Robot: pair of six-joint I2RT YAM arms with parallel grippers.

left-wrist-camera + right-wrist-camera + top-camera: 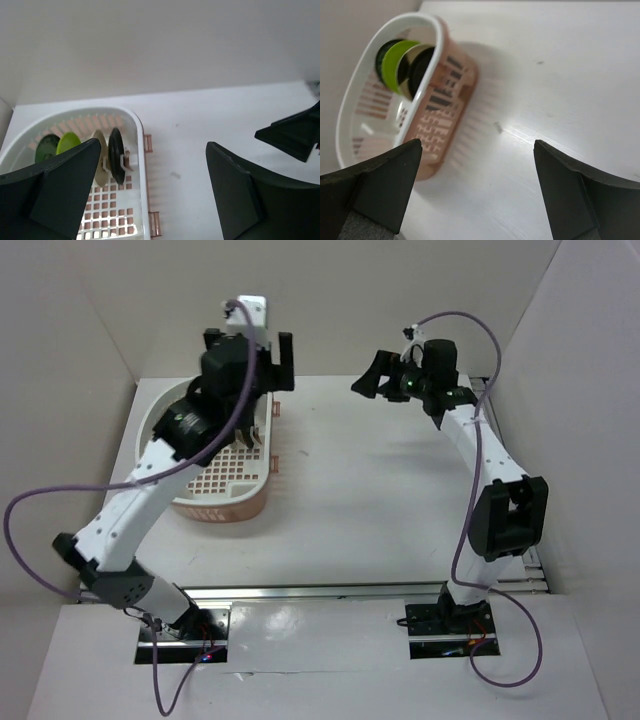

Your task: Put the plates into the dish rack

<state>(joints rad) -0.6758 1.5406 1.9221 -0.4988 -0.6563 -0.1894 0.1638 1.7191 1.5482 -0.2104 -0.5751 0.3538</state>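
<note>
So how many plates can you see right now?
4, all standing on edge in the dish rack: dark patterned plate, lime green plate, cream plate, black plate. Part of the rack is hidden.

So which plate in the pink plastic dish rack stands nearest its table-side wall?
The glossy black round plate; cream plate, lime green plate and patterned plate stand farther in.

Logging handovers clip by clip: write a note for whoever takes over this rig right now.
Left gripper: open, empty, by the far end of the pale pink plastic dish rack.
Right gripper: open, empty, over the white table.
Small round plates, all on edge in the rack's white grid: dark patterned plate, lime green plate, cream plate, glossy black plate.
Done: loading, apparently.
Left: probably just pull both arms back.
</note>
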